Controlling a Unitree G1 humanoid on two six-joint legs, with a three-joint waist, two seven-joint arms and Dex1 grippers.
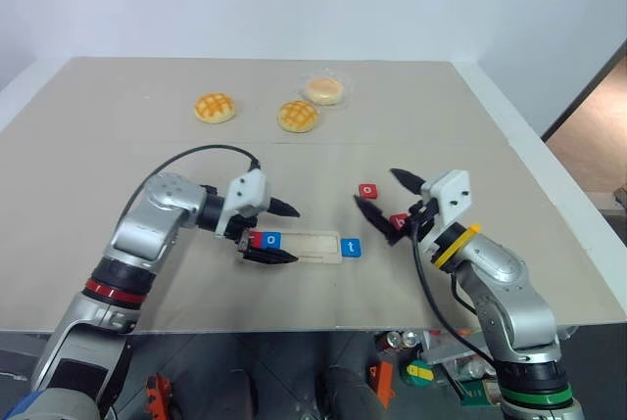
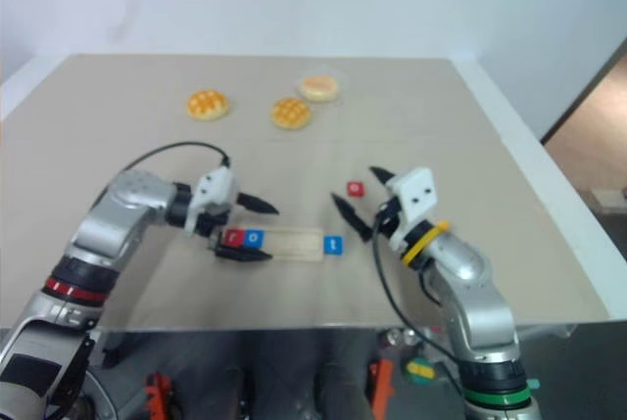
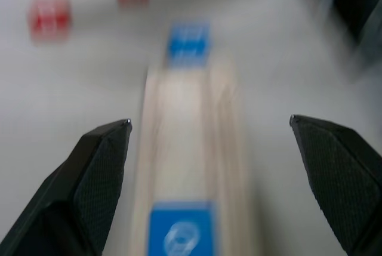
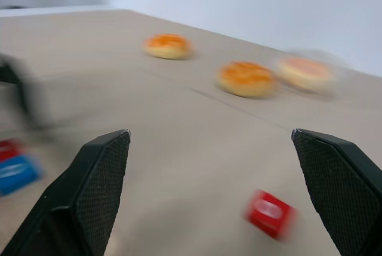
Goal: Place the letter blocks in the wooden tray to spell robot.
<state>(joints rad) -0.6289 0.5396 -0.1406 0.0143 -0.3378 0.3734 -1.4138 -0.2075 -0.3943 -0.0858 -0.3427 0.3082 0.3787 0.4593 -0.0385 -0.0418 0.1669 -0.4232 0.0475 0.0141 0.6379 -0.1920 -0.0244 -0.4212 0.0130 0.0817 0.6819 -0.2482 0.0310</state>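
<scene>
I am holding my left gripper (image 1: pixel 271 232) spread wide and empty over the left end of the tray (image 1: pixel 309 245), where a red block (image 1: pixel 257 239) and a blue o (image 1: pixel 273 240) are sitting side by side in the groove. A blue t (image 1: pixel 352 248) is lying on the table (image 1: pixel 118 146) just off the tray's right end. My right gripper (image 1: pixel 388 205) is hanging open, gripping nothing, between two loose red blocks, one (image 1: pixel 367 190) beside its upper finger, the other (image 1: pixel 399 221) partly hidden behind it.
</scene>
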